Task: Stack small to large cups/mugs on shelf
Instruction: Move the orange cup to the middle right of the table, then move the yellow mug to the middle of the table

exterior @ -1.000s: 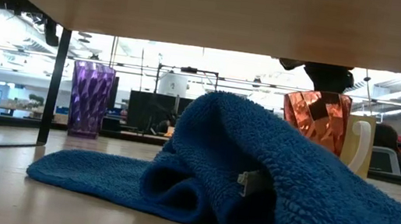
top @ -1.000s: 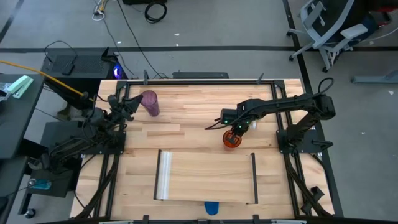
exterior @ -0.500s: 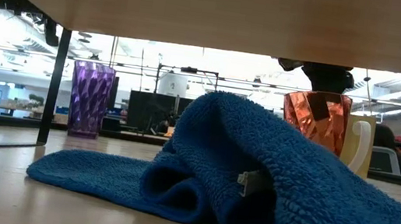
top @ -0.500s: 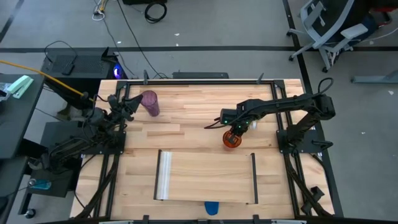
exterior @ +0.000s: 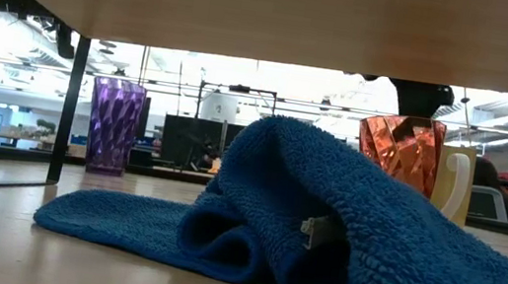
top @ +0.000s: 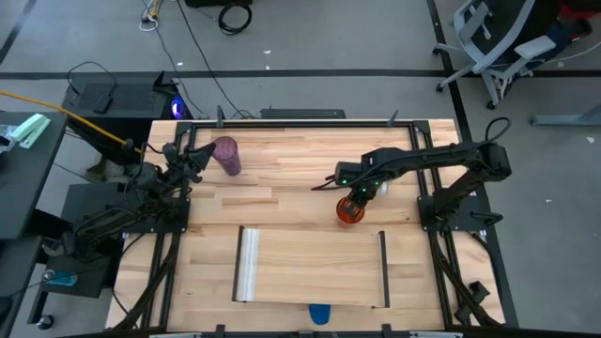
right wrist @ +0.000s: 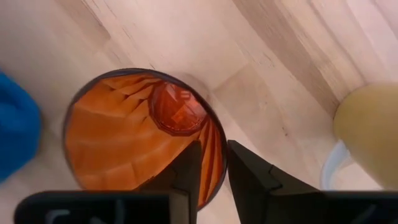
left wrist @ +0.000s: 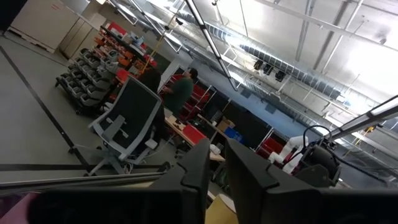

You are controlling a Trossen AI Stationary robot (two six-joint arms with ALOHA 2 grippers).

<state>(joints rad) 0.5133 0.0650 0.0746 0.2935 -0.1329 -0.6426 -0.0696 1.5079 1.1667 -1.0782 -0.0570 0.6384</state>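
Orange tumbler (right wrist: pixel 140 134): upright on tabletop, beside yellow mug (right wrist: pixel 367 124), not on shelf (top: pixel 310 268).
Feel: prob. light, thin, slick plastic.
Hold: by rim wall.
Right gripper (right wrist: pixel 213 163): astride rim, fingers parted, not clamping.
Left gripper (left wrist: pixel 214 167): parked near purple tumbler (top: pixel 226 153), slightly apart, empty.

Even overhead light on the pale slatted wooden tabletop (top: pixel 300 169) casts only soft shadows, while bright ceiling strip lights (left wrist: pixel 348 65) glare, the near folds of the rumpled blue terry towel (exterior: pixel 320 241) blur, and the translucent orange faceted tumbler (right wrist: pixel 140 134) glows.
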